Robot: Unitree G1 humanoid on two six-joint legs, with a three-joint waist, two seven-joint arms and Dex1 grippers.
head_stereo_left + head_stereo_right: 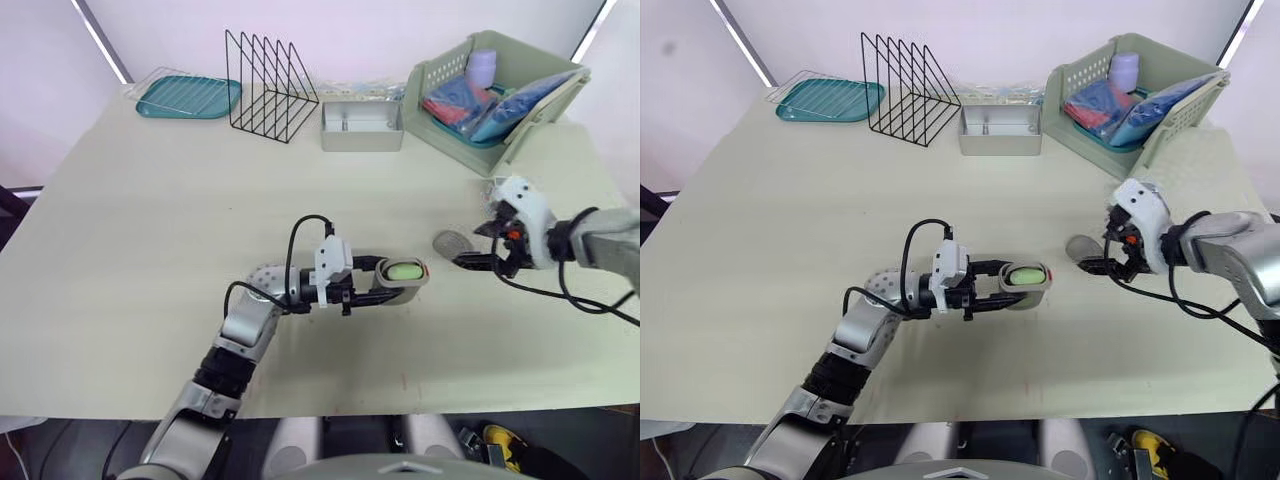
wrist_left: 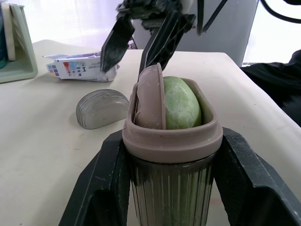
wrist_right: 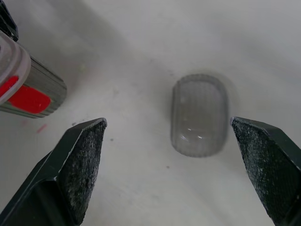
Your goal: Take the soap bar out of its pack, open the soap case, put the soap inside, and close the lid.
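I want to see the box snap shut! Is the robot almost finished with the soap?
Almost! Done: the green soap is out of its pack and sits inside the open soap case. In hand: the left gripper holds the case, and the right gripper hangs open over the lid, which lies on the table. Left: pick up the lid and close the case.

Bright, even light washes the pale tabletop [image 1: 150, 260], with shadows soft and short. Beyond the left fingers [image 2: 101, 188] the background blows out white from hard backlight. Between the right fingers [image 3: 82, 165] a small glint sits on the clear lid [image 3: 200, 115], faint shadow at its edge. Tabletop edges bow in the head views.
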